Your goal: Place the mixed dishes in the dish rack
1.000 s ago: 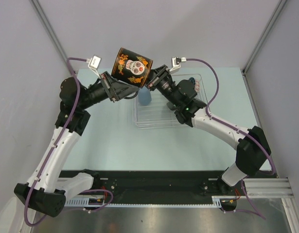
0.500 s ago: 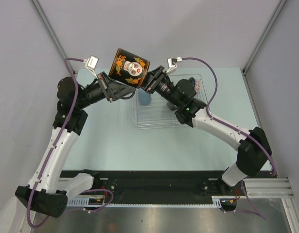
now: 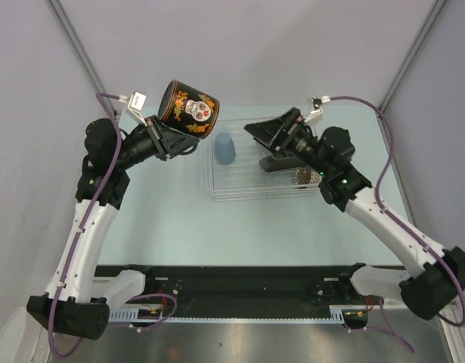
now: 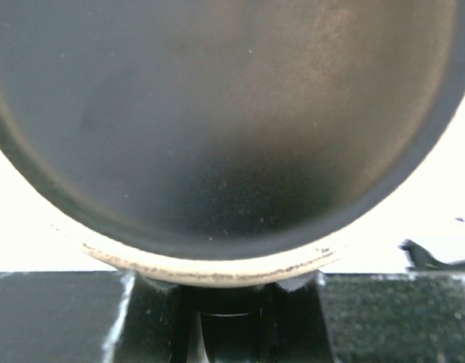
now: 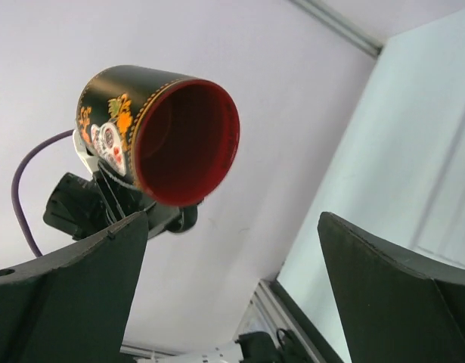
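Observation:
The dark red-lined mug [image 3: 188, 110], black with a skull and orange flowers, hangs tilted above the table's back left, my left gripper [image 3: 168, 136] shut on it. Its dark underside [image 4: 217, 113] fills the left wrist view, with the left gripper [image 4: 224, 281] clamped on the mug's handle. My right gripper [image 3: 268, 144] is open and empty over the dish rack [image 3: 247, 181], clear of the mug. In the right wrist view the mug [image 5: 156, 132] shows its red inside beyond my wide-apart fingers [image 5: 66, 302]. A light blue cup [image 3: 226, 148] stands upside down in the rack.
A speckled, patterned dish [image 3: 302, 178] shows partly under my right arm at the rack's right end. Grey walls close the table at the back and both sides. The arm bases sit on the black rail [image 3: 232, 283] at the near edge.
My right gripper has opened, let go of the mug and drawn back to the right over the rack. The left arm has carried the mug a little to the left.

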Robot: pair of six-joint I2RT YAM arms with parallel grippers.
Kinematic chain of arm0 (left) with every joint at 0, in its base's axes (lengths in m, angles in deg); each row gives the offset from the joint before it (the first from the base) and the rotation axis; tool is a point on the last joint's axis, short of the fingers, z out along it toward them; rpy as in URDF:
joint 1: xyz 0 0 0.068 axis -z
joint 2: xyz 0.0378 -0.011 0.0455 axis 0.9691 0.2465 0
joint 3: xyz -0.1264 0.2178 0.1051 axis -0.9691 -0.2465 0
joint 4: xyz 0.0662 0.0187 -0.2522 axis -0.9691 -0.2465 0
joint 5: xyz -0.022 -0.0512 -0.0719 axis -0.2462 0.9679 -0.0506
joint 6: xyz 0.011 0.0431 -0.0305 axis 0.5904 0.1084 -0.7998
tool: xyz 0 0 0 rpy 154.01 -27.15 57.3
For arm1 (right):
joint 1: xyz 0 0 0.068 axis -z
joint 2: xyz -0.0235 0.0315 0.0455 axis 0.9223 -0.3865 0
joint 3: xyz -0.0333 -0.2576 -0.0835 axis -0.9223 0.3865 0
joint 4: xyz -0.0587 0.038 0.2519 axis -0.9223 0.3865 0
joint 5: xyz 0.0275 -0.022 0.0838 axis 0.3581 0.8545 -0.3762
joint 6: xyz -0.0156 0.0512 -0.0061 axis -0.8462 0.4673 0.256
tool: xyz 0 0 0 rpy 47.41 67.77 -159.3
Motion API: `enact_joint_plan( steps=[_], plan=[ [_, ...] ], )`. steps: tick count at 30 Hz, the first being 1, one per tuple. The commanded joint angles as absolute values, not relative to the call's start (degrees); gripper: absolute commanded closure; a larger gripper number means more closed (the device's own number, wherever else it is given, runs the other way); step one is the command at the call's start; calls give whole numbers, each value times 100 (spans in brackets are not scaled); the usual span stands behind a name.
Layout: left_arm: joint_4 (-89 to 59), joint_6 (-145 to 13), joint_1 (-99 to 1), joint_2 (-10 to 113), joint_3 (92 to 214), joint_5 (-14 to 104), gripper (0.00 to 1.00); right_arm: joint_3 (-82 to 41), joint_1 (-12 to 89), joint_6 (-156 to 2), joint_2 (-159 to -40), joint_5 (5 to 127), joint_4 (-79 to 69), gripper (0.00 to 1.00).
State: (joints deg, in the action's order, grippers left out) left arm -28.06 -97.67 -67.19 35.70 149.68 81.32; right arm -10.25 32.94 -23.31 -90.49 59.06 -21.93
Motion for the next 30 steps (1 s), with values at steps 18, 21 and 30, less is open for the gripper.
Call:
enact_joint_plan(
  steps=[18, 21, 30],
  plan=[
    [-3668, -5449, -4989, 4791, 15394, 4866, 100, -742, 4266, -4165, -6142, 6490, 984, 0],
    [-3598, -5134, -4893, 5151, 15412, 4787, 100, -707, 4266, -4314, -6037, 6596, 1125, 0],
    [-3273, -4931, -4567, 6179, 15543, 4663, 100, -654, 4292, -4561, -6072, 6939, 1539, 0]
  ],
)
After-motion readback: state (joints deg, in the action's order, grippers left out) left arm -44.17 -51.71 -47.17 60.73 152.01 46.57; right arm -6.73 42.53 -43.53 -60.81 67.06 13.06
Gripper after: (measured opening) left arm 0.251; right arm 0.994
